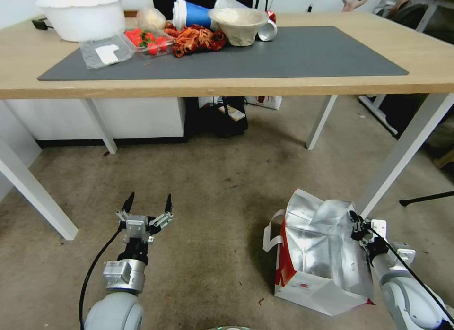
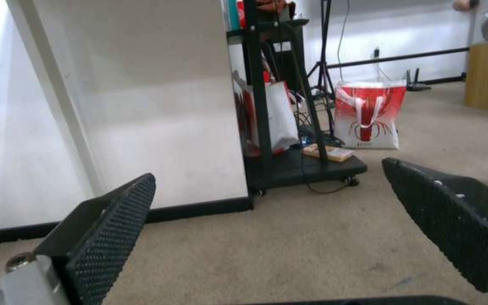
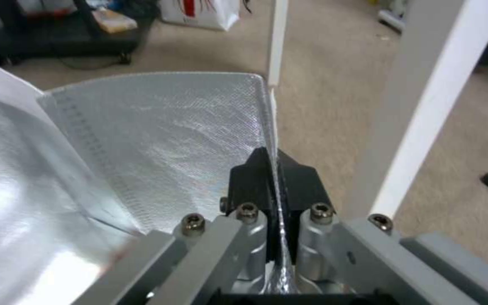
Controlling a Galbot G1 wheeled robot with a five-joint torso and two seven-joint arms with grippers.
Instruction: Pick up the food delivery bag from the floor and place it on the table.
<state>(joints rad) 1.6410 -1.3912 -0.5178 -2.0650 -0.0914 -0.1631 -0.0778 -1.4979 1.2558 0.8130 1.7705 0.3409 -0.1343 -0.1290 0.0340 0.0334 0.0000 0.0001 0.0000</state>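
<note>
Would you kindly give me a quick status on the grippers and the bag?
Right gripper shut on food delivery bag wall. Bag on floor. Left gripper open, low over carpet. Table leg close beside bag.

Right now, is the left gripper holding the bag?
No, the left gripper hangs open over bare carpet, apart from the bag.

No text, label or number is legible on anything here.

Carpeted lab-like office: light-wood table at 12 o'clock, equipment cart, tripod, trailing cables.
</note>
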